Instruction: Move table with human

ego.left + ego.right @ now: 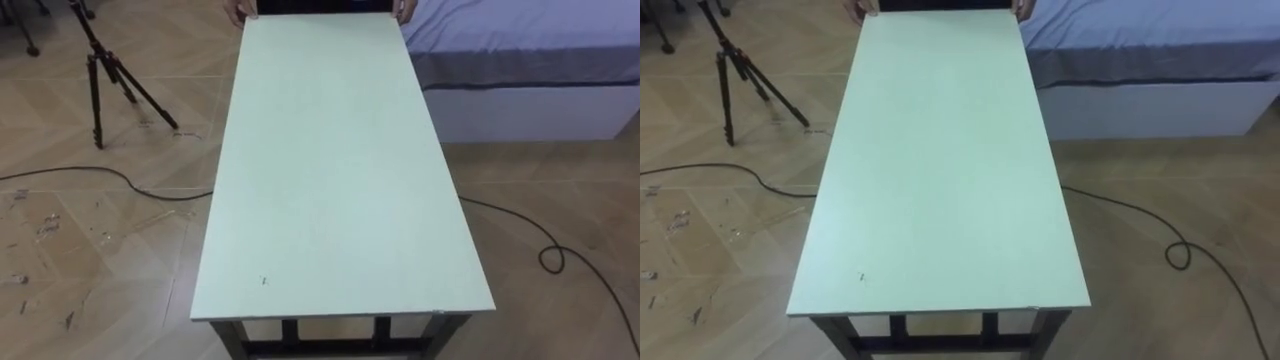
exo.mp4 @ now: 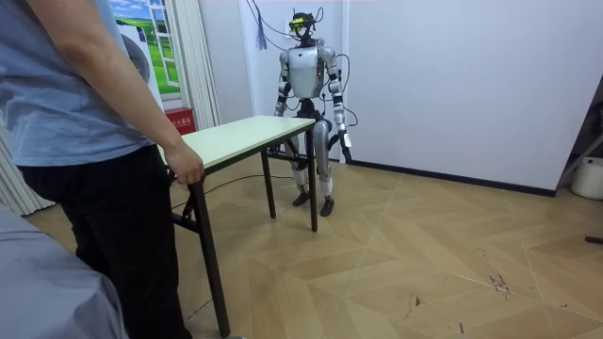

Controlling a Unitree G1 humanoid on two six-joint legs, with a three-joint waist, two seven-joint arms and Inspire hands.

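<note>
A long table with a pale green top (image 1: pixel 330 180) and dark legs stretches away from me in the eye views. At its far end a person grips the edge with both hands (image 1: pixel 236 12) (image 1: pixel 404 10). In the room view the person (image 2: pixel 85 141) stands at the near end, one hand (image 2: pixel 184 169) on the table (image 2: pixel 247 135). I stand upright at the other end, close to the wall. My left hand (image 2: pixel 347 149) hangs by my side on the room view's right. My right arm (image 2: pixel 280 94) drops toward the table edge.
A black tripod (image 1: pixel 100 75) stands on the wooden floor left of the table. A bed (image 1: pixel 520 60) with a white base lies to its right. Dark cables (image 1: pixel 550 260) cross the floor on both sides. A red box (image 2: pixel 179 121) sits by the curtain.
</note>
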